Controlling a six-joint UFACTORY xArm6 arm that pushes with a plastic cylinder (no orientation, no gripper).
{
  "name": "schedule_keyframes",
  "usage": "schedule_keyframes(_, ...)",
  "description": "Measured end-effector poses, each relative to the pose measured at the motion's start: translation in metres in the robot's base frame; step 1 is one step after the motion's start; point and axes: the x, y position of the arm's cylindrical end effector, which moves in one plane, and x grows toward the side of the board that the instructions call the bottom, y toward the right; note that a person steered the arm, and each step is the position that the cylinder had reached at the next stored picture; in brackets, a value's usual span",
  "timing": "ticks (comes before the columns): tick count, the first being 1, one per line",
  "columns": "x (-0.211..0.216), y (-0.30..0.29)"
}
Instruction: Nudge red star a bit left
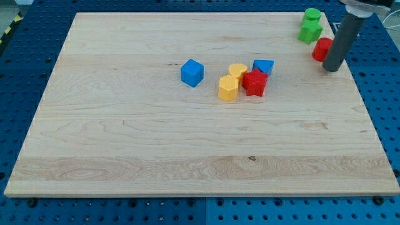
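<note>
On the wooden worktop (125,144), the nudge looks unstarted: my tip (332,67), a jawless end effector, touches no star, far right of the red star (255,82) in the central cluster.

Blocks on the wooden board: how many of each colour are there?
Blue: 2, a cube and a block.
Yellow: 2.
Red: 2, a star and a block.
Green: 2.
Total: 8.
</note>
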Motion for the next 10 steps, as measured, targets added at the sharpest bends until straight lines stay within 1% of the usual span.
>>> schedule_keyframes(3, -0.005, 0.021)
schedule_keyframes(5, -0.032, 0.021)
schedule_keyframes(6, -0.035, 0.021)
schedule_keyframes(10, -0.036, 0.017)
